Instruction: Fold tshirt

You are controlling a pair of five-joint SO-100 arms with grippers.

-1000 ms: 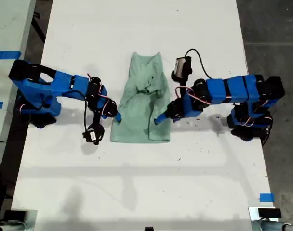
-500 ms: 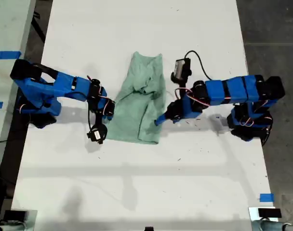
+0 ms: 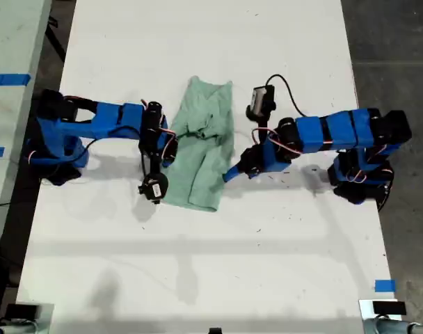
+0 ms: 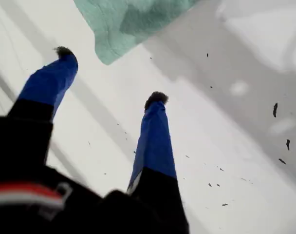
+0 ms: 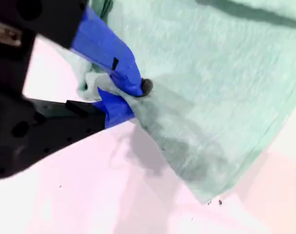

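Pinching the pale mint-green cloth tshirt [image 5: 196, 73], my second gripper [image 5: 133, 92] should probably drag smoothly; my first gripper [image 4: 109, 73] gapes empty.

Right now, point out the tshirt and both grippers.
tshirt [image 3: 200, 165], exterior view, middle of the cloth.
my first gripper [image 4: 111, 74], first wrist view, between open fingers.
my second gripper [image 5: 136, 95], second wrist view, fingers' pinch.

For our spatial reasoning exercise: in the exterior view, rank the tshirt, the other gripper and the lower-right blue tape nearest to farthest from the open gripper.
1. The tshirt, right beside my first gripper, to the exterior view's left.
2. My second gripper, clamped on the tshirt's far edge.
3. The blue tape, at the exterior view's lower right.
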